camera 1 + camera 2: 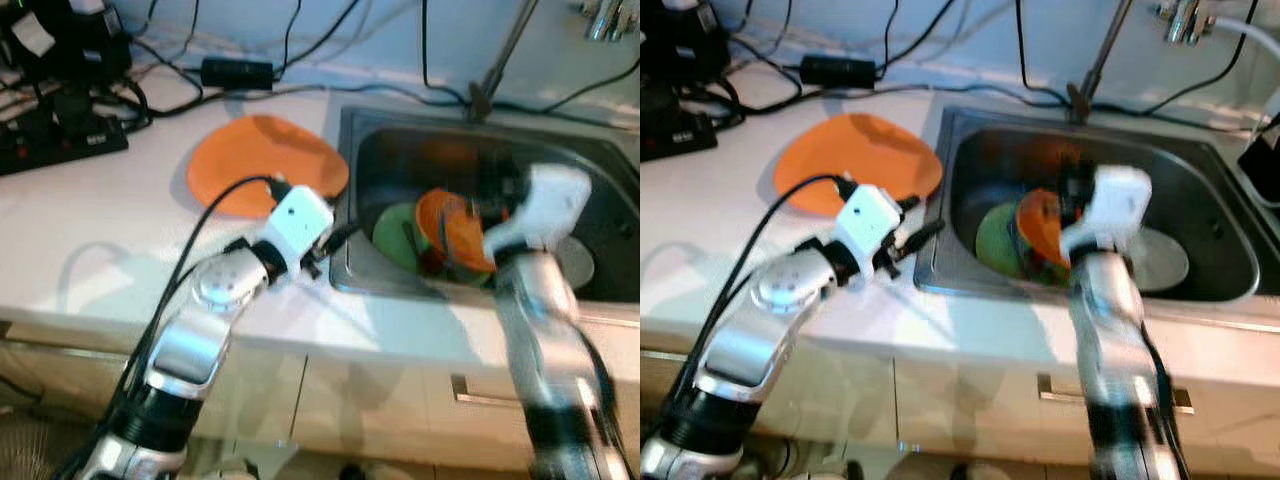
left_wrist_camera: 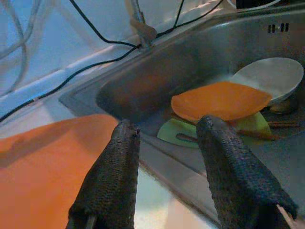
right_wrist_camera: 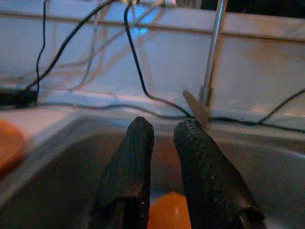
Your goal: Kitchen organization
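Observation:
An orange plate (image 1: 265, 160) lies flat on the white counter, left of the steel sink (image 1: 342, 200). Inside the sink an orange dish (image 2: 221, 100) rests tilted on a green plate (image 2: 176, 131), with a white plate (image 2: 271, 76) to the right of it. My left gripper (image 2: 167, 126) hovers over the counter at the sink's left rim, open and empty, pointing toward the sink. My right gripper (image 3: 164, 125) hangs above the sink over the orange dish. Only a narrow gap separates its fingers, and nothing is between them.
A faucet pipe (image 1: 500, 60) rises behind the sink. Black cables, an adapter (image 1: 237, 72) and a power strip (image 1: 60, 140) crowd the back left of the counter. A utensil lies on the green plate. Cupboard fronts with a metal handle (image 1: 480, 395) sit below.

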{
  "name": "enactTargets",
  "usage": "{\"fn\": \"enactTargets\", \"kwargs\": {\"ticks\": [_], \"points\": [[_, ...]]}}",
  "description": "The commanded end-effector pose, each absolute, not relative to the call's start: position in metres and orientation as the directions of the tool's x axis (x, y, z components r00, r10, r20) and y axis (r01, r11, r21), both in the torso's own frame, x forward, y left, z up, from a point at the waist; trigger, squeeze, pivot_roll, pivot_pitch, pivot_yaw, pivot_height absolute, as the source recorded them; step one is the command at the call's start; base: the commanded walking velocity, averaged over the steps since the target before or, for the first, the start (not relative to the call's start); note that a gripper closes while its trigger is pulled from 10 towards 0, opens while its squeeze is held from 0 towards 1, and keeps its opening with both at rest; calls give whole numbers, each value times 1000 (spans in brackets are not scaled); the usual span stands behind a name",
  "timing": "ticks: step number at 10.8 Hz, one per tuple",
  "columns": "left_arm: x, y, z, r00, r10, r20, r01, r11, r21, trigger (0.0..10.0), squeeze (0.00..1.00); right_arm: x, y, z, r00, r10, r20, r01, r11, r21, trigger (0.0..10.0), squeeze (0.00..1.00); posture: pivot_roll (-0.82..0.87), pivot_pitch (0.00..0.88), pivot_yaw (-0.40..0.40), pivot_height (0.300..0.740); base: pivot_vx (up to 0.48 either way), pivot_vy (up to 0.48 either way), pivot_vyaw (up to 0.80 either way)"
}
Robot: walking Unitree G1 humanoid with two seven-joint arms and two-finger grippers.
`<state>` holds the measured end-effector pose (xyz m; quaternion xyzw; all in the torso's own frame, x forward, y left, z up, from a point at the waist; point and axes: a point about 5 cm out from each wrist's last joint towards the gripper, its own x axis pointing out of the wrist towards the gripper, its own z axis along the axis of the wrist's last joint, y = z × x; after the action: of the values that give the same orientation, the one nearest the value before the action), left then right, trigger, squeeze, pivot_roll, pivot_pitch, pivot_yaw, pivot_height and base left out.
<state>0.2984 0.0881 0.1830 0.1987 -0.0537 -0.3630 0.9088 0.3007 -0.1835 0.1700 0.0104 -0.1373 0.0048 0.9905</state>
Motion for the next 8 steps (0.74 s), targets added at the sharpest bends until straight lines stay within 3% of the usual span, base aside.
{"fn": "enactTargets", "kwargs": {"ticks": [1, 6, 8], "points": [[298, 88, 182, 733, -679, -44, 632, 656, 412, 10000, 0, 296, -183, 174, 960, 28, 279, -31, 999, 9, 10000, 0, -36, 76, -86, 740, 0, 0, 0], [301, 103, 191, 778, -628, 12, 534, 672, 513, 10000, 0, 287, -150, 148, 982, 61, 180, -83, 990, 117, 10000, 0, -14, 81, -84, 740, 0, 0, 0], [305, 127, 196, 817, -577, 3, 465, 662, 588, 10000, 0, 287, -141, 144, 985, 71, 158, -93, 987, 134, 10000, 1000, -9, 83, -86, 740, 0, 0, 0]]}}
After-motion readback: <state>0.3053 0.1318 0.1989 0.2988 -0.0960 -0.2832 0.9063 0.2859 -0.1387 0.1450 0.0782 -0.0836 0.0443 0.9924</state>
